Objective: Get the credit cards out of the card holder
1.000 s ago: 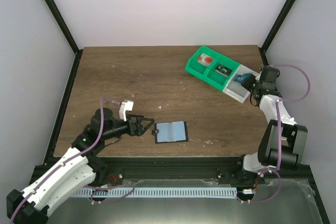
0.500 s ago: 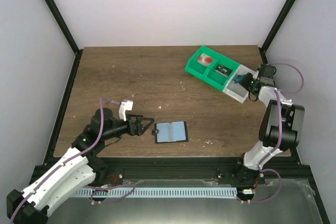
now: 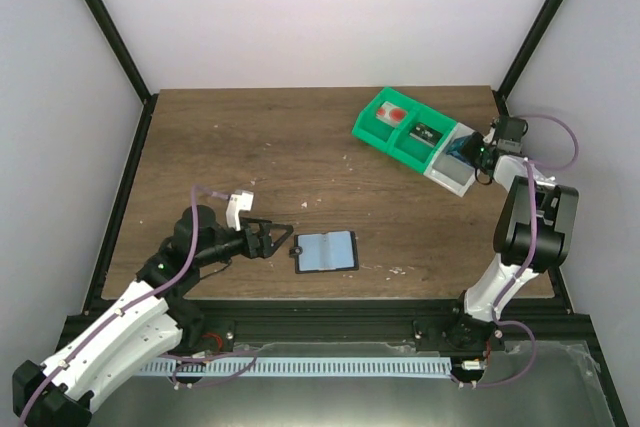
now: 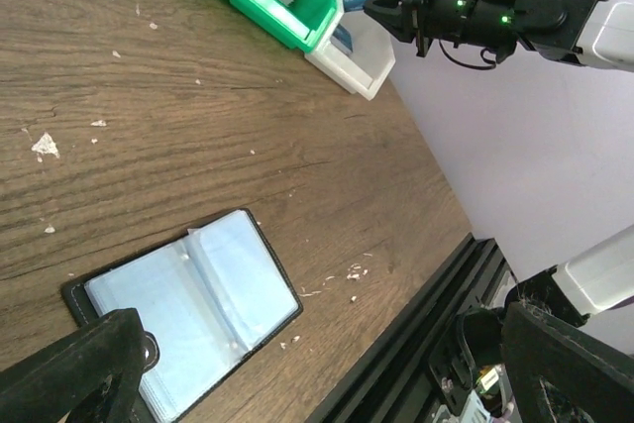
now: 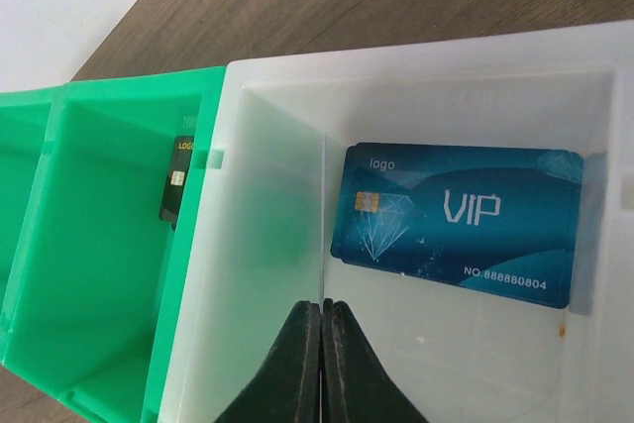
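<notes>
Well back-right of card holder (image 3: 326, 251): white tray (image 5: 267, 195) holds blue VIP card (image 5: 461, 220); adjoining green tray (image 5: 99, 245) holds black card (image 5: 176, 180) and red card (image 3: 394, 114). Holder lies open, pale face up, on scuffed wood table (image 3: 250, 147). Just left of holder: left gripper (image 3: 280, 242), fingers apart. Far from holder: right gripper (image 5: 322, 319), fingers pressed together on another blue card. Pale walls (image 3: 300, 17) behind.

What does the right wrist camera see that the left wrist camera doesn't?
Only the right wrist camera shows the word VIP and the number printed on the blue card, which lies in the white tray. Only the left wrist camera shows the card holder, lying open on the wooden table by the open left gripper. Both show the white tray, the green tray beside it with a black card inside, and the right gripper, shut.
</notes>
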`<control>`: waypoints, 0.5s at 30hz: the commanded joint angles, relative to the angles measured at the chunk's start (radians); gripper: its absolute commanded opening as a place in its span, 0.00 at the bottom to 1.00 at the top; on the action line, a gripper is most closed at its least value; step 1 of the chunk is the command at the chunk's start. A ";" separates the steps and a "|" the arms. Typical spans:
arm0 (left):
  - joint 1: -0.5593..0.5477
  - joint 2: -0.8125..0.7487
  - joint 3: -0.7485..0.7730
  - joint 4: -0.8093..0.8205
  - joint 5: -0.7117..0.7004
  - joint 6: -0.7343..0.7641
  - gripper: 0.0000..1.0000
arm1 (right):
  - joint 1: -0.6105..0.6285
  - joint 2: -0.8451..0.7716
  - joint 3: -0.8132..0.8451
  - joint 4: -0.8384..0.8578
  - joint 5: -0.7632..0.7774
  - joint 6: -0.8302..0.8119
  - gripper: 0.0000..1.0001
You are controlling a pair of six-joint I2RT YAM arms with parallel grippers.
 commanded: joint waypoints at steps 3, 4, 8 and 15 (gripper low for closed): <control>0.002 -0.012 0.018 -0.021 -0.014 -0.012 1.00 | -0.012 0.046 0.054 0.032 0.033 -0.010 0.01; 0.002 -0.010 0.017 -0.023 -0.013 -0.016 1.00 | -0.013 0.051 0.055 0.033 0.034 -0.011 0.01; 0.002 0.005 0.019 -0.029 -0.010 -0.019 1.00 | -0.013 0.080 0.074 0.017 0.028 -0.015 0.01; 0.002 0.036 0.029 -0.046 -0.019 -0.022 1.00 | -0.012 0.093 0.085 0.017 0.086 -0.024 0.02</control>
